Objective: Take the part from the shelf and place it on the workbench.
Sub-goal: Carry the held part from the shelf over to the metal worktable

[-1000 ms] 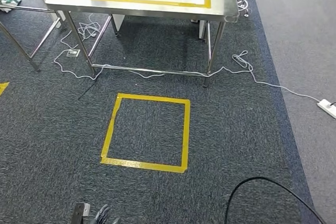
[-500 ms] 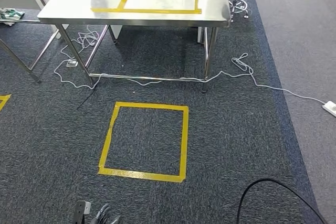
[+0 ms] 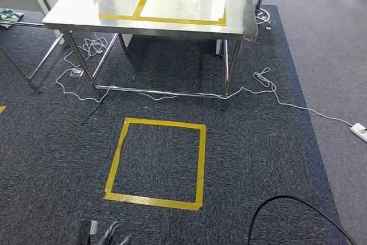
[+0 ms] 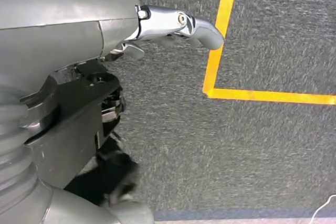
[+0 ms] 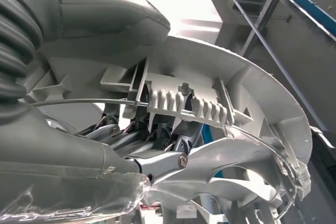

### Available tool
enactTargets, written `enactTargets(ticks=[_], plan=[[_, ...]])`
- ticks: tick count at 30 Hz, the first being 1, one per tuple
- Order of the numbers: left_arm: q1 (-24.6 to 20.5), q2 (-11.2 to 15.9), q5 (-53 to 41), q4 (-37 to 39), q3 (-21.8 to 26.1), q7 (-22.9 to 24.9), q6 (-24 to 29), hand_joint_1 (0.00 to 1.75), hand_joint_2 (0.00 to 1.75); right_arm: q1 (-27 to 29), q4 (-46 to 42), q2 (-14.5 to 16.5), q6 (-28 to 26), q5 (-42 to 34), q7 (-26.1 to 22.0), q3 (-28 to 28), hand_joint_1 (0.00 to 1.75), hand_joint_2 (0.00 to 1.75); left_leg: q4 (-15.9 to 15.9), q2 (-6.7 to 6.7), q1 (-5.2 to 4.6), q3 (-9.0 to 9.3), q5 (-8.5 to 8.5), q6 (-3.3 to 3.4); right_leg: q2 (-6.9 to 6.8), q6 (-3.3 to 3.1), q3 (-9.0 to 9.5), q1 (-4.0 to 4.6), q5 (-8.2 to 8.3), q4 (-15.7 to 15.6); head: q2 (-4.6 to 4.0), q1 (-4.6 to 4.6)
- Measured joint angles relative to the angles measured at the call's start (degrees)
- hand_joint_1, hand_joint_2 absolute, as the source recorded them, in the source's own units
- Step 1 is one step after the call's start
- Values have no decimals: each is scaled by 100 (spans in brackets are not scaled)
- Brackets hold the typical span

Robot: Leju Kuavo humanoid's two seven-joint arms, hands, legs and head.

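Dark, nubby carpet (image 3: 65, 159) covers the floor, with a square of yellow tape (image 3: 156, 163) stuck flat on it. Beyond stands the steel worktop (image 3: 78, 12), smooth and shiny, marked with yellow tape rectangles (image 3: 182, 1), on thin metal legs; white cables (image 3: 277, 93) trail beneath it.

The part (image 5: 245, 124) is a pale grey moulded plastic piece, curved and ribbed, with a toothed ridge. The right hand (image 5: 118, 166) grips it, fingers wrapped under it; its long curve runs outward past the fingers.

The left hand (image 4: 99, 103) hangs over the carpet, holding nothing, thumb stretched out.
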Motion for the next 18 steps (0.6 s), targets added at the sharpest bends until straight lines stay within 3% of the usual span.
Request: enactTargets(ticks=[1, 2, 4, 6, 7, 8, 10, 11, 12, 13, 14, 16, 17, 18], plan=[[9, 0, 1, 0, 0, 0, 0, 0, 175, 1, 0, 0, 1, 0, 0, 0, 175, 175, 0, 0, 13, 83, -60, -19, -2, 24, -88, -10, 20, -12, 0, 1], [14, -1, 1, 0, 0, 0, 0, 0, 175, 2, 0, 0, 1, 0, 0, 0, 175, 175, 0, -4, 33, 179, -132, -41, -6, 47, -76, -22, 132, -225, -1, 2], [20, 1, 1, 0, 0, 0, 0, 0, 175, 4, 1, 0, 1, -1, 0, -1, 175, 175, 10, -15, 73, 395, -304, -108, -51, 97, 80, -57, 655, -935, -1, 20], [24, 4, 2, 0, 1, -1, -1, 0, 175, 3, 1, 0, 0, 0, 1, -3, 175, 175, -34, -14, 79, 564, -456, -197, -88, 27, 209, -55, 1033, -1357, 0, 43], [20, 7, 2, 0, 1, -2, -1, 0, 175, 5, 1, 0, -1, 0, 2, -4, 175, 175, -57, -12, 72, 627, -477, -243, -92, -49, 242, -45, 1082, -1403, -1, 54], [6, 6, 2, 0, 1, -2, -2, 0, 175, 3, 1, 0, -1, 2, 2, -5, 175, 175, -29, -11, 69, 630, -432, -283, -66, -133, 290, -41, 1023, -1405, -1, 46], [-33, 5, 1, 0, 1, -3, -3, 0, 175, 6, -1, 1, -1, 5, 1, -4, 175, 175, 465, -3, 68, 356, -136, -345, -44, -230, 403, -59, 969, -1466, -1, 22], [-46, 5, 1, 0, 1, -3, -2, 0, 175, 5, -1, 2, 0, 5, 1, -3, 175, 175, 866, 2, 66, 80, -7, -360, -42, -263, 482, -65, 937, -1506, -1, 8], [-45, 5, 1, 0, 0, 1, 10, 0, 175, 6, -1, 2, 0, 5, 0, -3, 175, 175, 1255, 8, 61, -222, 9, -368, -45, -284, 571, -64, 903, -1556, 0, -4], [-35, 5, 3, 0, 1, 11, 35, 0, 175, 6, 0, 2, 1, 5, 0, -2, 175, 175, 1530, 10, 54, -493, -140, -366, -44, -299, 674, -60, 866, -1606, 0, -11], [-24, 6, 5, 0, 1, 26, 74, 0, 175, 5, 0, 2, 0, 4, 0, -2, 175, 175, 1680, 10, 43, -718, -425, -355, -36, -308, 789, -55, 819, -1659, 0, -17], [-13, 6, 12, 0, 3, 51, 157, 0, 175, 2, 0, 2, 0, 5, 0, -2, 175, 175, 1660, 10, 16, -1015, -941, -307, -5, -319, 1047, -36, 693, -1759, 1, -36], [-12, 5, 15, 0, 4, 55, 184, 0, 175, 1, 0, 2, 0, 6, 0, -2, 175, 175, 1506, 10, -2, -1086, -969, -268, 7, -319, 1182, -23, 621, -1799, 0, -46], [-11, 5, 18, 0, 5, 55, 200, 0, 175, -1, 0, 2, 1, 7, 0, -2, 175, 175, 1258, 10, -26, -1111, -760, -216, 14, -318, 1310, -8, 545, -1829, 0, -60]])
